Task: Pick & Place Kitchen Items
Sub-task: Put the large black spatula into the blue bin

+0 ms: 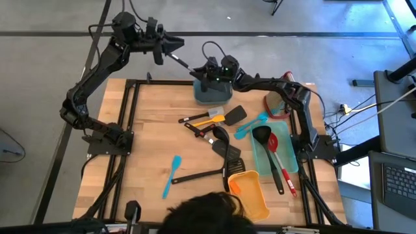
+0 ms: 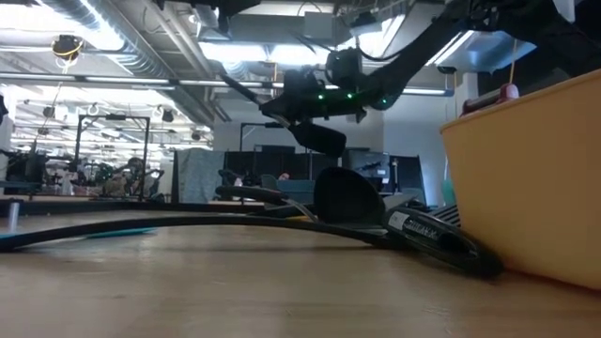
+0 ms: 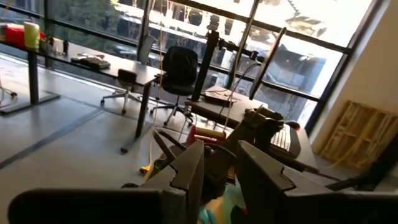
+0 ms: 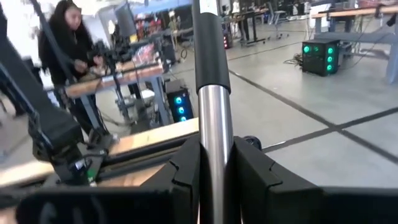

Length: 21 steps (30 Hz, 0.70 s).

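Note:
A long black-headed utensil hangs slanted over the table's far edge. Its oval head is low and its handle rises toward the far left. My right gripper is shut on its metal shaft above a blue-grey holder. My left gripper stands higher, beyond the far edge, at the handle's upper end, with nothing between its fingers. More kitchen items lie flat on the table: an orange-headed spatula, black turners, and teal spatulas. My left gripper is part open and empty near the utensil's black handle end, coming level from the table's left. My right gripper pinches the bare metal shaft between its two fingers, just below the black grip. The fingers come level from the table's right and lie across the shaft. The utensil is lifted clear and tilted, its head below the fingers.
A pale teal tray at the right holds a black ladle and a red-handled utensil. An orange bin stands at the near edge and a red container at the far right. A person's head shows at the near edge.

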Available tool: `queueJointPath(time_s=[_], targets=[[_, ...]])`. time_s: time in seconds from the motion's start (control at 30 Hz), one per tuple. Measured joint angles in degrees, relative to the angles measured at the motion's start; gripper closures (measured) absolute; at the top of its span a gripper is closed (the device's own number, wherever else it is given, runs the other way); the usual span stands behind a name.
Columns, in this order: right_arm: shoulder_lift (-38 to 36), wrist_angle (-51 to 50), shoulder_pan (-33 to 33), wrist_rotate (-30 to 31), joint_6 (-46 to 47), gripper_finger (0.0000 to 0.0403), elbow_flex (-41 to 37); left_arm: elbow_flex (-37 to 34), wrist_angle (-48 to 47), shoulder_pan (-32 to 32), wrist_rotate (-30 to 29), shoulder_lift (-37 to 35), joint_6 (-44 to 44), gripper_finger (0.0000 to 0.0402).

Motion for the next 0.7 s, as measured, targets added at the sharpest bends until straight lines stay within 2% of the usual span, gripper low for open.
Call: queueJointPath(time_s=[0.23,0.4,0.5,0.7], targets=[[0.17,4.56,1.78,3.24,3.19,0.0336,-7.74,0.00,-3.77,0.00,0.25,-0.02,3.29,0.0311],[0.04,8.92,1.45,5.34,8.71,0.0336,-7.65,0.00,-3.77,0.00,0.10,-0.02,3.55,0.0311],[0.04,7.59,0.71,9.39,15.01,0.0336,-7.65,0.00,-3.75,0.00,0.10,-0.02,3.01,0.0311],[0.07,4.07,0.02,13.76,18.95,0.0336,-7.62,0.00,-3.71,-0.96,0.32,-0.03,2.28,0.0311]])
